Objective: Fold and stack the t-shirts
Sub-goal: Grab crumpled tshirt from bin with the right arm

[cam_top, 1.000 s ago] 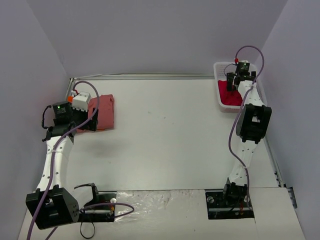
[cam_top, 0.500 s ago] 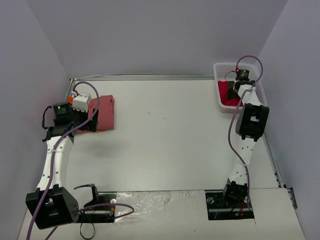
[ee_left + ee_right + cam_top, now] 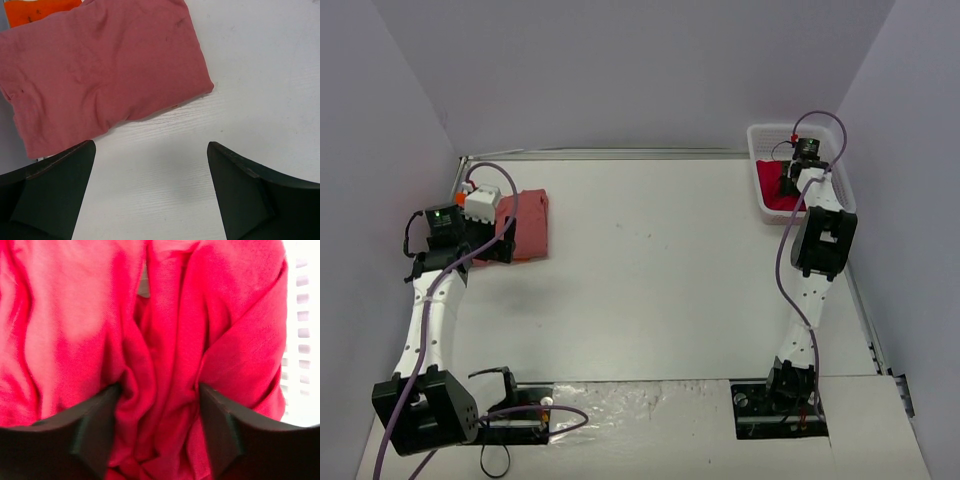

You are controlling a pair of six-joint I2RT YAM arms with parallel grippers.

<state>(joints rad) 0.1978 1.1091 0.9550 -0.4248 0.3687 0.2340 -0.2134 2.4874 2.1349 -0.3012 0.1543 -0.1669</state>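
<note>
Setting: pale lilac walls point(image 3: 620, 70) on three sides and a white surface point(image 3: 650, 270) below, with both arms stretched out to the far corners.
Right side: the right gripper point(image 3: 160, 390) is down inside the white plastic mesh basket point(image 3: 757, 140) at the far right corner, nose buried in the bright red t-shirt point(image 3: 75, 315).
Right jaws: they straddle a bunched ridge of red cloth, one finger pressing in on each side. The gap is not fully closed, and I cannot tell whether the pinch is firm.
Key relation: that ridge sits dead between the jaws and runs top to bottom in the wrist view, so the jaws bite across it, not along it. The right arm is the only one near this shirt; the left is well apart, across the surface.
Red shirt's lie: it's a crumpled heap in the basket with no neckline or hem to read. No true long axis or heading can be called, only the direction of the folds.
Left side: the left gripper point(image 3: 150, 150) hovers with jaws released wide and holding nothing, just beside the edge of the folded salmon pink t-shirt point(image 3: 100, 75).
Stack: the pink one lies flat as a neat rectangle on the orange t-shirt point(image 3: 40, 10), which peeks out at one corner. From above, its longer side runs roughly away from the arm bases.
Call: two look folded and stacked. The red one is not yet out of the basket, and a straight lift looks like the next ask.
</note>
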